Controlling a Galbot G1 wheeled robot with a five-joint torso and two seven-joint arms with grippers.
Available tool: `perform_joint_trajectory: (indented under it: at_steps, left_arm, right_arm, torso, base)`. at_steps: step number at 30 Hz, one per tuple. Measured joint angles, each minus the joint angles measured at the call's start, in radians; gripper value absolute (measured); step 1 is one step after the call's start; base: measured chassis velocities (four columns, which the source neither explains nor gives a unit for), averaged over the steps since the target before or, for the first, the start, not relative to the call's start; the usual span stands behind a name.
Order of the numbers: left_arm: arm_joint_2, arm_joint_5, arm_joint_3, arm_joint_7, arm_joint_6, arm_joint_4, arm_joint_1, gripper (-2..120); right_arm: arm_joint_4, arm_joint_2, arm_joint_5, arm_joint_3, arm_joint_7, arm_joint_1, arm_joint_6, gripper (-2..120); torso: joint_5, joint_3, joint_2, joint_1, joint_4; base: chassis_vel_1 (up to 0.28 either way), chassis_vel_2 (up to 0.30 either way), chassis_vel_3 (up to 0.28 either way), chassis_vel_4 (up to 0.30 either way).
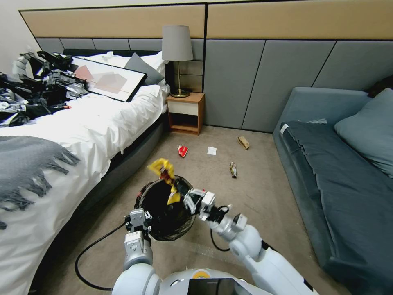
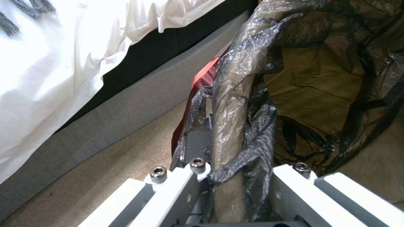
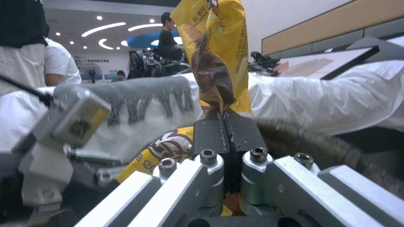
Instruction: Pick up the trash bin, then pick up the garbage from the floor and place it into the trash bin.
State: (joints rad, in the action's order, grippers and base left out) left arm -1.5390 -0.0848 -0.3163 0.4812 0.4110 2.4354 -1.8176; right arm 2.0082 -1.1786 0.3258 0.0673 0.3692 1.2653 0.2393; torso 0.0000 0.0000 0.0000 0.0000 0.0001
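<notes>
The trash bin (image 1: pixel 163 217), lined with a crinkly black bag, hangs just in front of me above the carpet. My left gripper (image 1: pixel 138 221) is shut on its near rim, and the bag-wrapped rim (image 2: pixel 231 110) sits clamped between the left gripper (image 2: pixel 223 148) fingers. My right gripper (image 1: pixel 181 196) is over the bin mouth, shut on a yellow snack wrapper (image 1: pixel 163 168) that sticks up from the right gripper (image 3: pixel 226 121) as a long yellow wrapper (image 3: pixel 214 56). More garbage lies on the floor beyond: a red wrapper (image 1: pixel 183 151), a white paper scrap (image 1: pixel 211 150), a brown paper bag (image 1: pixel 243 142) and a dark wrapper (image 1: pixel 233 169).
A bed (image 1: pixel 82 123) with white sheets runs along the left, its grey base (image 2: pixel 105 119) close beside the bin. A wooden nightstand (image 1: pixel 186 112) with a lamp stands at the back. A blue-grey sofa (image 1: pixel 339 176) lines the right. A black cable (image 1: pixel 88 254) on my left arm loops above the carpet.
</notes>
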Motion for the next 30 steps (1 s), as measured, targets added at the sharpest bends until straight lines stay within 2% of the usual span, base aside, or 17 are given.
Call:
perform_joint_trajectory:
  at_steps: [18, 23, 25, 27, 30]
  left_arm:
    - [0.001, 0.004, -0.005, 0.000, 0.003, 0.010, 0.007, 1]
    - [0.000, 0.005, -0.006, -0.001, 0.004, 0.010, 0.009, 1]
    - [0.000, 0.005, -0.006, -0.001, 0.004, 0.010, 0.010, 1]
    - [0.000, 0.005, -0.006, -0.001, 0.004, 0.010, 0.012, 1]
    - [0.000, 0.006, -0.006, -0.001, 0.005, 0.010, 0.012, 1]
  right_arm:
    - [-0.141, -0.020, -0.018, -0.039, 0.016, 0.033, 0.046, 0]
    - [-0.147, -0.023, -0.031, -0.042, 0.014, 0.038, 0.046, 18]
    - [-0.147, -0.023, -0.032, -0.042, 0.013, 0.039, 0.046, 21]
    - [-0.146, -0.022, -0.032, -0.042, 0.012, 0.038, 0.046, 32]
    - [-0.141, -0.019, -0.032, -0.044, 0.011, 0.038, 0.046, 41]
  torso:
    - [0.0000, 0.000, 0.000, 0.000, 0.0000]
    - [0.0000, 0.000, 0.000, 0.000, -0.0001]
    - [0.0000, 0.000, 0.000, 0.000, -0.0001]
    - [0.0000, 0.000, 0.000, 0.000, -0.0001]
    - [0.0000, 0.000, 0.000, 0.000, -0.0001]
  base:
    - [0.000, 0.000, 0.000, 0.000]
    - [0.000, 0.000, 0.000, 0.000]
    - [0.000, 0.000, 0.000, 0.000]
    - [0.000, 0.000, 0.000, 0.000]
    - [0.000, 0.000, 0.000, 0.000]
